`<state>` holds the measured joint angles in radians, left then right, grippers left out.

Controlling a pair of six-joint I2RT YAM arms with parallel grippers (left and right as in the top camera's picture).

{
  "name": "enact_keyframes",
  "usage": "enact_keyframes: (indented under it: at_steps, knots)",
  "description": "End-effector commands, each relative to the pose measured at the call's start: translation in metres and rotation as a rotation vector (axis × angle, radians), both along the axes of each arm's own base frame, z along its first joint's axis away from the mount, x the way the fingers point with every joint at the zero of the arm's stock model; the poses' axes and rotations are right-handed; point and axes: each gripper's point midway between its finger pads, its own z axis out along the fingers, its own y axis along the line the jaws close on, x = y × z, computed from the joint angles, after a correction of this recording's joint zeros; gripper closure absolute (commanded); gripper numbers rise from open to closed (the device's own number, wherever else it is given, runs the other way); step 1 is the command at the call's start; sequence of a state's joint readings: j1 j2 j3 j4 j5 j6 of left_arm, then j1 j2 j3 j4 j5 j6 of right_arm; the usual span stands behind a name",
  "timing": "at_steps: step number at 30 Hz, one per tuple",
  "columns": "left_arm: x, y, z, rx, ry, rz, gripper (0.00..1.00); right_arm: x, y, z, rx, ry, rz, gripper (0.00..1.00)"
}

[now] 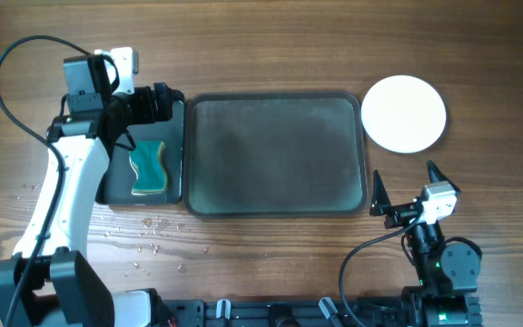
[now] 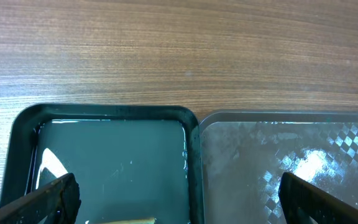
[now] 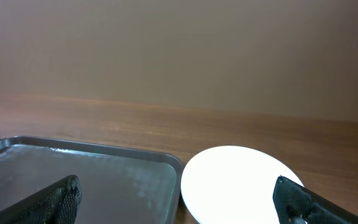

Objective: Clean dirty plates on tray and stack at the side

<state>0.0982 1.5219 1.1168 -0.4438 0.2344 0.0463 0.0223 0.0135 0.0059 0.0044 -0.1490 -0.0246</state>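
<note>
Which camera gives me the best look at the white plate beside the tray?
Overhead: the white plate shows whole and round, on the table by the tray's corner. The right wrist view catches it low and glared, its near edge cut off. The left wrist view misses it.

The worktop [image 1: 271,45] is wood, mid-brown, with fine streaky grain running left to right across the overhead view. Small water droplets [image 1: 148,232] speckle it in the lower left of that frame. In the right wrist view a plain, matte beige-brown wall [image 3: 179,43] fills the upper half and meets the worktop's far edge. The light is soft and even, casting no hard shadows.
</note>
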Motion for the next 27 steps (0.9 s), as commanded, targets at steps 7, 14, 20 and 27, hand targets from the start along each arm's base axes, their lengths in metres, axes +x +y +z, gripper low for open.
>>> enact_keyframes:
  at_steps: [7, 14, 20, 27]
  knots:
    - [-0.043, -0.005, 0.145, 0.026, -0.38, -0.004, 0.0, 0.0, -0.001, 0.003, -0.008, -0.015, -0.005, 0.0]
    - [-0.142, -0.015, 0.267, 0.066, -0.775, -0.006, 0.0, 0.0, -0.001, 0.003, -0.008, -0.015, -0.005, 0.0]
    - [-0.218, -0.023, 0.315, 0.089, -0.997, -0.007, 0.0, 0.0, -0.001, 0.003, -0.008, -0.015, -0.005, 0.0]
    - [-0.268, -0.028, 0.31, 0.094, -1.044, -0.008, 0.0, 0.0, -0.001, 0.003, -0.009, -0.015, -0.005, 0.0]
